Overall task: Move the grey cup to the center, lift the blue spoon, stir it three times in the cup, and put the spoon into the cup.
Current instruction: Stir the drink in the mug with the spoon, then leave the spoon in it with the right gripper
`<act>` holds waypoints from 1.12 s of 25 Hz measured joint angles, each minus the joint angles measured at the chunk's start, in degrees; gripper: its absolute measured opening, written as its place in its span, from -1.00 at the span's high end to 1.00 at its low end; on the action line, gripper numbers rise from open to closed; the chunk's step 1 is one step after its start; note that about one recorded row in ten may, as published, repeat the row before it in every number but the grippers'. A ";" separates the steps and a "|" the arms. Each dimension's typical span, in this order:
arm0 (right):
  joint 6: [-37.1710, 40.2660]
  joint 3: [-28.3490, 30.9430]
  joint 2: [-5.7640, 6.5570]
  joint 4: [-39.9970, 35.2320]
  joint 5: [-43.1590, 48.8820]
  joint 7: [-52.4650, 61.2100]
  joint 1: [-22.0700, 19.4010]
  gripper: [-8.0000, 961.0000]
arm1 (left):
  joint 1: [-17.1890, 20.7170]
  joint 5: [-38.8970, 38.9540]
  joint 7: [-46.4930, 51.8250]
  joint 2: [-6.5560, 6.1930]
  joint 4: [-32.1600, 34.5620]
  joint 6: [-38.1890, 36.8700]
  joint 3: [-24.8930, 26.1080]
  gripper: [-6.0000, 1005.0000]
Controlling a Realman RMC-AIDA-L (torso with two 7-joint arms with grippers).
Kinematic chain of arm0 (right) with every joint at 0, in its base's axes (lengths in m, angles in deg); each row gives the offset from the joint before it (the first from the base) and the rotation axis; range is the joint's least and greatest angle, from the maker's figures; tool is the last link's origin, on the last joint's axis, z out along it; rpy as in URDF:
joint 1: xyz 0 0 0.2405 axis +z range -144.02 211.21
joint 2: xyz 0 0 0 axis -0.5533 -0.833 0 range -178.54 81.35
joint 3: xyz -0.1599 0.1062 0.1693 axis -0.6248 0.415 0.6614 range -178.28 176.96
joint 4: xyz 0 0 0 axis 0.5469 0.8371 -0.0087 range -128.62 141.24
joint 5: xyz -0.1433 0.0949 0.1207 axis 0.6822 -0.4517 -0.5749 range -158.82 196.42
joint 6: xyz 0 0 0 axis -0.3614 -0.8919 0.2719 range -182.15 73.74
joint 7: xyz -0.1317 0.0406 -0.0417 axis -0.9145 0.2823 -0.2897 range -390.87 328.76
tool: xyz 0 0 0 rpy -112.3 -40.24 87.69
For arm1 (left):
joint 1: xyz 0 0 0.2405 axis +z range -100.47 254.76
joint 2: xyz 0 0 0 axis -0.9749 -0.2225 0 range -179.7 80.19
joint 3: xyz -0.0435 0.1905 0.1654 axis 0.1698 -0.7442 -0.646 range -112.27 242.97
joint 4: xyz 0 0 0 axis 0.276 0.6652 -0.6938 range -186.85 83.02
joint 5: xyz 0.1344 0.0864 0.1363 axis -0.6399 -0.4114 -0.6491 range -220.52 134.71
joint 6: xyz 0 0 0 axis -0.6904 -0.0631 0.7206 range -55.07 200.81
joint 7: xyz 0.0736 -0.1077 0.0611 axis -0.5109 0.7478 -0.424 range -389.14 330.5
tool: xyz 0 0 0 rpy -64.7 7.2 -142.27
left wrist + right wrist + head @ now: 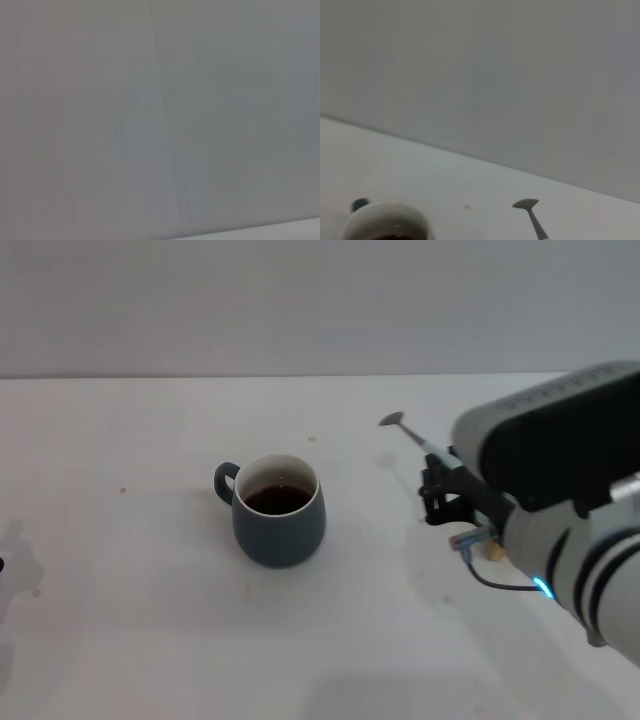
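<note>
Right tool (437,483) reached in from the right, clamped on the slim blue-handled metal spoon (408,433); bowl raised, pointing far-left. Rounded slate-grey mug (279,512) stood mid-worktop (120,620), handle left.

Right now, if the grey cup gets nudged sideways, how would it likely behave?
The grey cup looks squat and rounded, so it would probably slide rather than tip. Dark liquid sits fairly high inside, so a sharp push may slosh it. Its loop handle could make it turn.
</note>
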 joint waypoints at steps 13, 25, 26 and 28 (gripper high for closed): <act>7.11 8.78 -4.89 6.01 -12.56 -20.81 -0.55 0.66 | -0.05 0.00 -0.08 0.00 0.17 0.70 0.00 0.99; 16.79 15.05 -5.88 3.55 -23.26 -26.53 13.15 0.65 | -0.26 0.00 -0.88 0.12 0.22 1.06 0.00 0.99; 16.79 15.05 -5.88 3.55 -23.26 -26.53 13.15 0.65 | -0.26 0.00 -0.88 0.11 0.22 1.06 0.00 0.99; 16.76 15.85 -5.89 2.53 -25.39 -27.38 14.43 0.65 | -0.26 0.00 -0.88 0.11 0.23 1.06 0.00 0.99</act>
